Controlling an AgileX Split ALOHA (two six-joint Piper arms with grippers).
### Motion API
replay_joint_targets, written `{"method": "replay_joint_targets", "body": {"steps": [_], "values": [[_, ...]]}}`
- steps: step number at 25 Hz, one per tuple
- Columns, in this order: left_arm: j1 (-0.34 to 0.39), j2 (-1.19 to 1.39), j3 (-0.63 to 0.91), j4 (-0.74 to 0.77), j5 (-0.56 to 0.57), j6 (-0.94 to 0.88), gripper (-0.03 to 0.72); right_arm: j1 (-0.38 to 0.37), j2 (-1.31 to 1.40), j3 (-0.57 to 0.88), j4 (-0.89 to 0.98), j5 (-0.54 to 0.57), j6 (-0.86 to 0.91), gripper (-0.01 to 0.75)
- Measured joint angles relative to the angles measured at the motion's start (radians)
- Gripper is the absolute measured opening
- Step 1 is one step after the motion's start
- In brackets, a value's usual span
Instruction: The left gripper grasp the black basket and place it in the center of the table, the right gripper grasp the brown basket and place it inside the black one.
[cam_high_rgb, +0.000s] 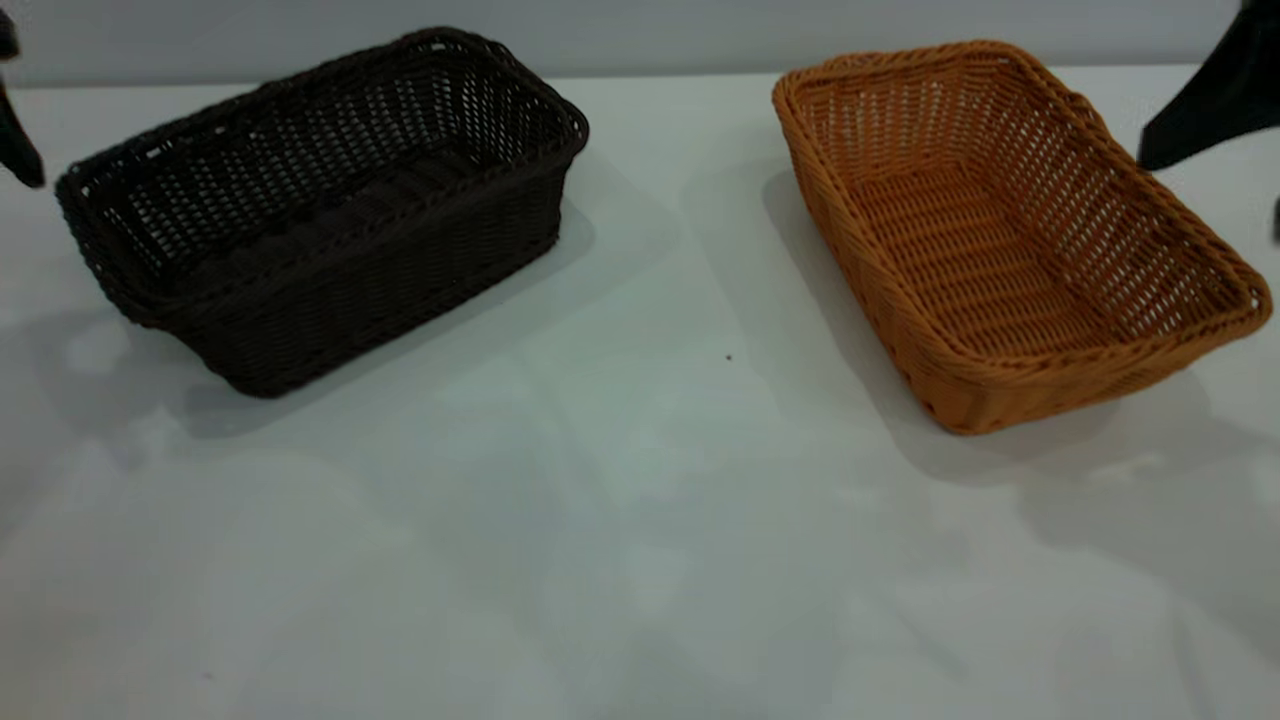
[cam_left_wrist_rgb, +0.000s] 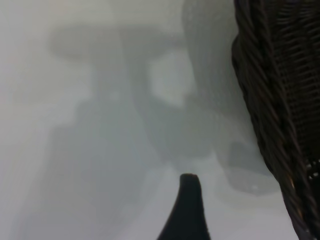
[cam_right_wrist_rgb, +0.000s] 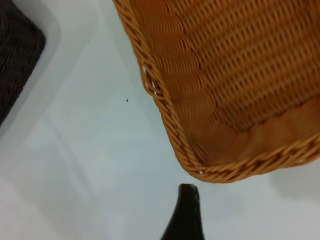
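The black basket (cam_high_rgb: 320, 210) stands on the table (cam_high_rgb: 640, 520) at the left, turned at an angle. The brown basket (cam_high_rgb: 1000, 220) stands at the right, also at an angle. Both are empty and apart. My left gripper (cam_high_rgb: 18, 150) is at the far left edge, just beside the black basket's short end; its wrist view shows one dark finger (cam_left_wrist_rgb: 187, 210) over bare table next to the basket's braided rim (cam_left_wrist_rgb: 270, 100). My right gripper (cam_high_rgb: 1210, 100) hangs at the far right, beside the brown basket; one finger (cam_right_wrist_rgb: 186, 212) shows just outside the basket's corner (cam_right_wrist_rgb: 220, 170). Neither holds anything.
The middle of the table between the baskets is bare white surface, with a tiny dark speck (cam_high_rgb: 728, 357). A grey wall (cam_high_rgb: 640, 30) runs behind the far table edge. The black basket's corner also shows in the right wrist view (cam_right_wrist_rgb: 17, 55).
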Motion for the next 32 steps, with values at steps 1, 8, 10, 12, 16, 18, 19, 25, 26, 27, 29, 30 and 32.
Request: {"method": "replay_joint_targets", "body": {"steps": [1,8,10,12,16,18,19,25,26,27,29,30,32], "values": [[0.000,0.013,-0.006,-0.004,-0.005,-0.001,0.589,0.000,0.033,0.000,0.042,-0.007,0.010,0.586],[0.000,0.032,-0.011,-0.026,-0.050,-0.002,0.589,0.000,0.290,-0.008,0.434,-0.032,0.034,0.570],[0.000,0.032,-0.011,-0.026,-0.054,-0.002,0.589,0.000,0.342,-0.008,0.538,-0.035,0.022,0.569],[0.000,0.032,-0.011,-0.026,-0.057,-0.002,0.589,0.000,0.386,-0.010,0.643,-0.033,-0.006,0.569],[0.000,0.032,-0.012,-0.026,-0.068,-0.002,0.589,0.000,0.449,-0.038,0.763,-0.027,-0.058,0.567],[0.000,0.036,-0.012,-0.026,-0.074,-0.002,0.589,0.000,0.479,-0.066,0.771,-0.017,-0.055,0.566],[0.000,0.042,-0.012,-0.026,-0.079,-0.002,0.589,0.000,0.494,-0.082,0.773,-0.012,-0.050,0.565],[0.000,0.104,-0.012,-0.043,-0.108,-0.003,0.589,0.000,0.535,-0.128,0.777,-0.006,-0.040,0.565],[0.000,0.111,-0.012,-0.048,-0.120,-0.003,0.589,0.000,0.536,-0.129,0.777,-0.006,-0.040,0.565],[0.000,0.119,-0.012,-0.056,-0.128,-0.003,0.589,0.000,0.536,-0.130,0.777,-0.006,-0.039,0.565],[0.000,0.125,-0.013,-0.074,-0.146,-0.003,0.589,0.000,0.536,-0.130,0.778,-0.006,-0.039,0.565],[-0.001,0.127,-0.013,-0.077,-0.149,-0.003,0.589,0.000,0.536,-0.130,0.778,-0.006,-0.039,0.565],[-0.008,0.127,-0.013,-0.079,-0.155,-0.004,0.589,0.000,0.536,-0.130,0.778,-0.007,-0.039,0.565]]}}
